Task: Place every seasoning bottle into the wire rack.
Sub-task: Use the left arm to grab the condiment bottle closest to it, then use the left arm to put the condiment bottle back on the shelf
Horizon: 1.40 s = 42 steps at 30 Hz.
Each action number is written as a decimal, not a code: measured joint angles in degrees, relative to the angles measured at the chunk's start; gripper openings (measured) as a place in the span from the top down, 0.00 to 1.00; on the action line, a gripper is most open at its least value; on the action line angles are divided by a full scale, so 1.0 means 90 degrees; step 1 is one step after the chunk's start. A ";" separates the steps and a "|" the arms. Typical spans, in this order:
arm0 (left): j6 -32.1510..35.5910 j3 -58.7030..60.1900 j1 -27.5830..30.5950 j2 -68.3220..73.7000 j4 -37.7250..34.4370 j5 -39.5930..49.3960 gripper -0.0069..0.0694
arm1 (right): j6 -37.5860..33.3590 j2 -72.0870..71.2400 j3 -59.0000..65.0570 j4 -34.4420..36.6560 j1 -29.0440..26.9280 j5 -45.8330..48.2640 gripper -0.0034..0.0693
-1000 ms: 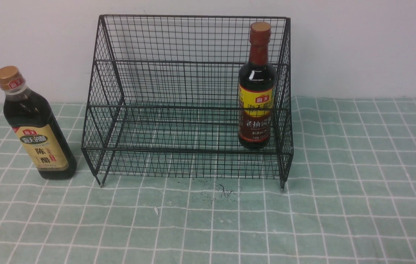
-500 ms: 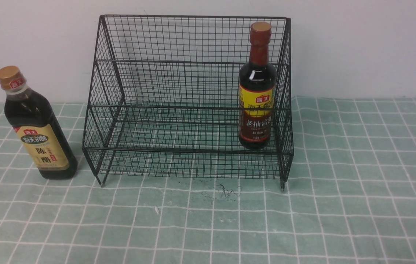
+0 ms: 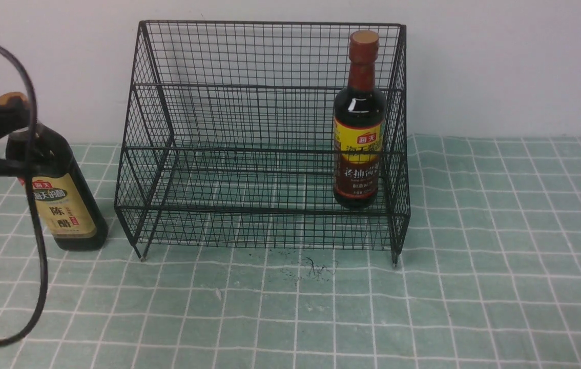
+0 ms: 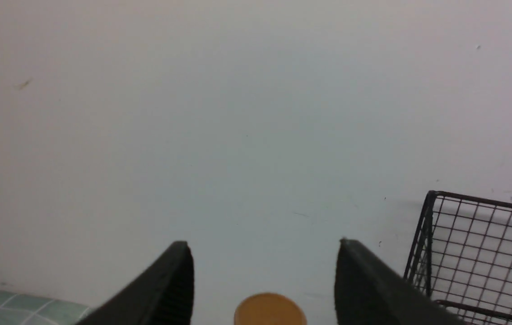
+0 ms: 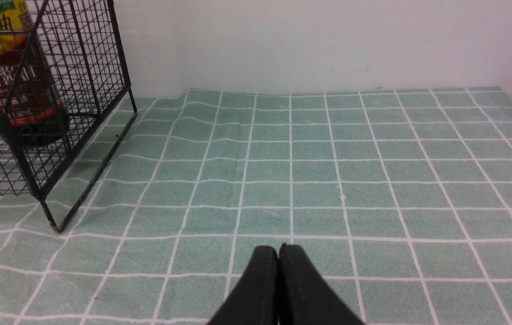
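Left gripper (image 4: 262, 246): I see jaws spread wide, gripping nothing.
Gold-capped, beige-labelled dark bottle (image 4: 269, 312): cap between those jaws, touching neither.
Right gripper (image 5: 278, 249): jaws pressed together, empty.
Red-capped, yellow-labelled dark bottle (image 3: 359, 154): upright inside black wire-mesh rack (image 3: 265, 123).

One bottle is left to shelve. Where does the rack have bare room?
The wire rack is bare from the left wall to the red-capped bottle. Crowded at the right wall.
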 joint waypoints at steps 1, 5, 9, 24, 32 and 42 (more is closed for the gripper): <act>0.0033 -0.0185 0.0030 0.0224 0.0000 0.0014 0.36 | 0.0000 0.0000 0.0000 0.0000 0.0000 0.0000 0.97; 0.0050 -0.0768 0.0088 0.0872 -0.0014 0.0215 0.35 | 0.0000 0.0000 0.0000 0.0000 0.0000 0.0000 0.97; 0.0057 -0.1171 0.0120 0.1419 -0.0027 0.0389 0.35 | 0.0000 0.0000 0.0000 0.0000 0.0000 0.0000 0.97; 0.0144 -0.1226 0.0307 0.2395 -0.0125 0.0376 0.39 | 0.0000 0.0000 0.0000 0.0000 0.0000 0.0000 0.97; 0.0380 -0.1348 0.0313 0.2247 0.0085 0.0974 0.49 | 0.0000 0.0000 0.0000 0.0000 0.0000 0.0000 0.97; 0.1736 -0.2699 0.0321 0.1053 -0.0999 0.3014 0.51 | 0.0000 0.0000 0.0000 0.0000 0.0000 0.0000 0.97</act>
